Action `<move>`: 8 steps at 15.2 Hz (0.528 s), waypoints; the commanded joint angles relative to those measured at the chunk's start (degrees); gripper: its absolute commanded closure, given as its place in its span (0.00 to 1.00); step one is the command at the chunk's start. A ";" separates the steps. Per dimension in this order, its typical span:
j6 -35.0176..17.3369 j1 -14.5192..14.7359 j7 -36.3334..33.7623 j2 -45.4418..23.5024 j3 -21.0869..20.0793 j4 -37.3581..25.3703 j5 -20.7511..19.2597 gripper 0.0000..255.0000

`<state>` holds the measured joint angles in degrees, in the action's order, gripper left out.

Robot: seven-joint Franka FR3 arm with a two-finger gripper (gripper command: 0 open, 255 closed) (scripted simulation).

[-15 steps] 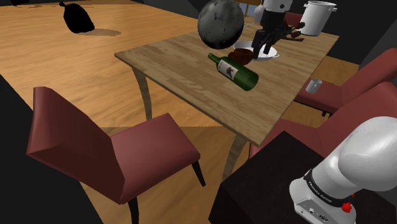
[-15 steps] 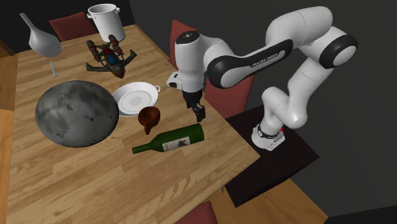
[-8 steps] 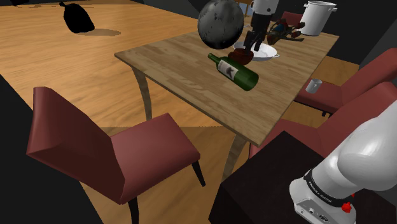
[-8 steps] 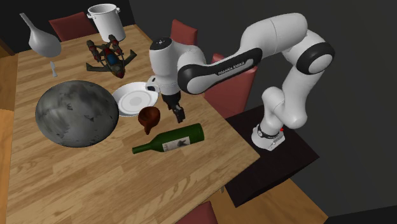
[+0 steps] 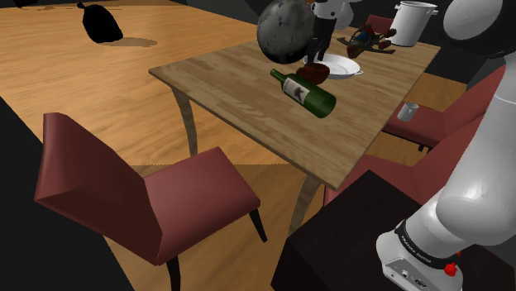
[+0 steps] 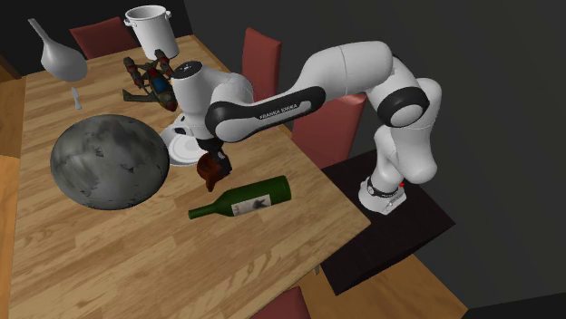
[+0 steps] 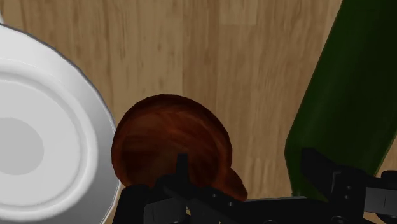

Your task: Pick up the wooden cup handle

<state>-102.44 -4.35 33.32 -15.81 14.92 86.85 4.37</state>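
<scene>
In the second exterior view, starting at its left, a grey long-necked vase (image 6: 56, 54) and a small glass (image 6: 75, 98) stand at the far left of the wooden counter (image 6: 136, 263). A large mottled grey ball (image 6: 109, 163) sits nearer on it. Just right of the ball lies a white plate (image 6: 184, 145), and beyond the plate are a toy aircraft (image 6: 152, 80) and a white pot (image 6: 150, 25). The reddish-brown wooden cup (image 6: 212, 174) rests on the counter just beside the plate's near right rim. A green bottle (image 6: 243, 199) lies on its side a little nearer than the cup. The white arm (image 6: 345, 68) reaches in from the right and bends down, so the black end effector (image 6: 216, 161) hangs right over the cup. In the wrist view the end effector (image 7: 248, 168) is open and grips nothing. One of the fingers (image 7: 181, 167) is over the cup's bowl and the other is close to the bottle, with the cup's stubby handle (image 7: 234, 181) between them.
</scene>
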 commanded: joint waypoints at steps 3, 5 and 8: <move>-0.77 -0.92 1.71 -4.52 -0.15 -3.87 0.97 0.00; -2.29 -0.86 1.76 -4.58 -0.18 -2.41 1.00 0.00; -4.51 -0.79 1.84 -4.77 -0.24 -0.37 1.09 0.00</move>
<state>-106.25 -5.11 35.09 -20.29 14.71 86.11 5.38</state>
